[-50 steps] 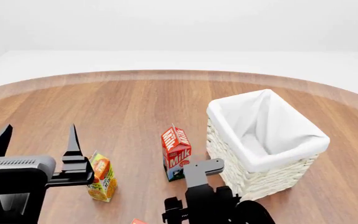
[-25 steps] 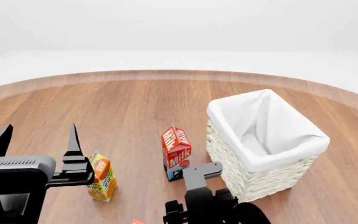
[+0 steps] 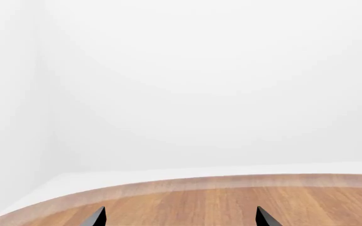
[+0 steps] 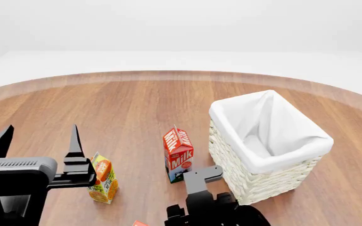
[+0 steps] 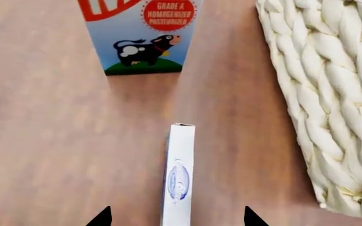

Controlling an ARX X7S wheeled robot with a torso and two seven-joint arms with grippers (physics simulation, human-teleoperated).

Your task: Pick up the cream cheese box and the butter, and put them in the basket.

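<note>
**Right gripper open over the cream cheese box, nothing gripped**

The cream cheese box stands on edge on the wooden table, thin white side up with a small blue mark. It sits in front of the milk carton, left of the basket, touching neither. Not visible in head view; the right arm covers that spot.

Right gripper: fingertips spread wide, one either side of the box, no contact that I can see. Holding nothing.

The basket is upright on the right side of the table, white liner in place; what shows of the inside has no items. The milk carton is upright just left of it.

Butter: only an orange-red corner shows at the bottom edge of head view, in front of the orange juice carton. Can't confirm more than that.

Left gripper: fingers apart, empty, raised beside the juice carton. Its wrist camera sees only the two fingertips, the table edge and blank wall.
</note>
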